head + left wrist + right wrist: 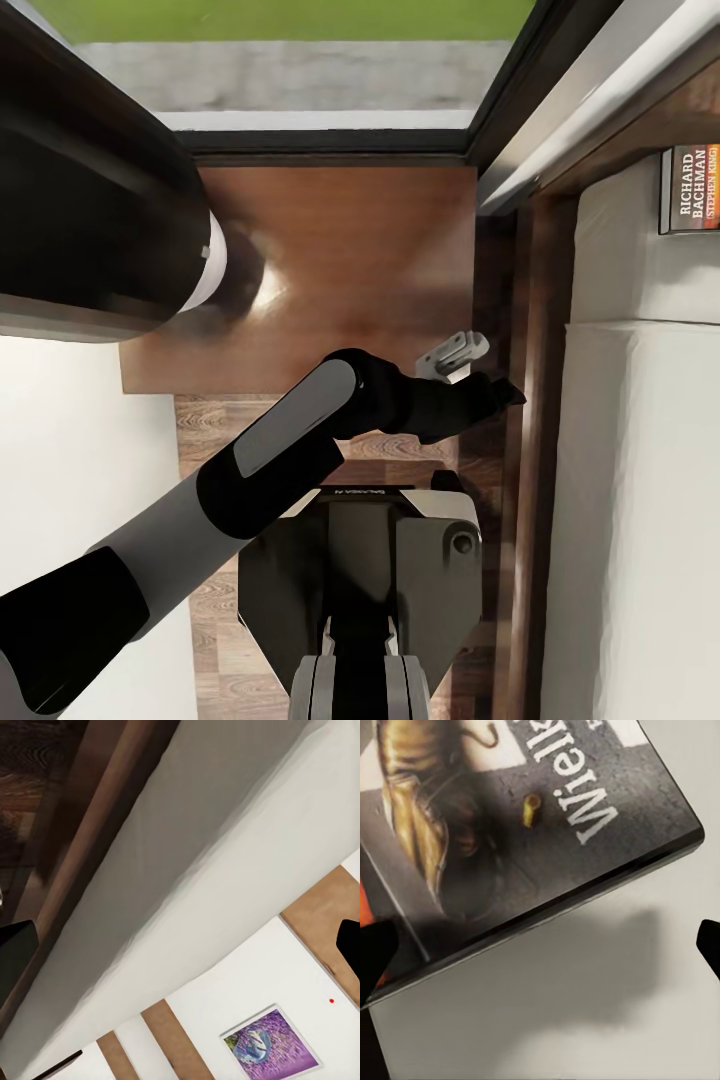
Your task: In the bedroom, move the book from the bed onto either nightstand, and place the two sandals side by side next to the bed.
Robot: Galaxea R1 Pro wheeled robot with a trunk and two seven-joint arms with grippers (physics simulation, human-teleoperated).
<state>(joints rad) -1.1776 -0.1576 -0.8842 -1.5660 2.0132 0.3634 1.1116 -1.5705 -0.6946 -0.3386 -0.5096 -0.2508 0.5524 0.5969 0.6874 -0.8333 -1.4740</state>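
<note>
The book [690, 190] lies flat on the bed's pale mattress [640, 480] at the far right of the head view. Up close, its dark cover [510, 832] fills much of the right wrist view. My right gripper [540, 949] hangs open just over the book's corner, one fingertip [375, 956] on each side and nothing held. My left gripper [490, 385] reaches over the floor gap beside the bed frame [540, 420], open and empty, near the nightstand [330, 260]. The sandals are out of view.
A dark-framed glass opening [330, 140] stands behind the nightstand. A large dark cylinder [90, 190] looms close at the upper left. My base [360, 580] fills the narrow plank floor strip between a white wall [70, 450] and the bed.
</note>
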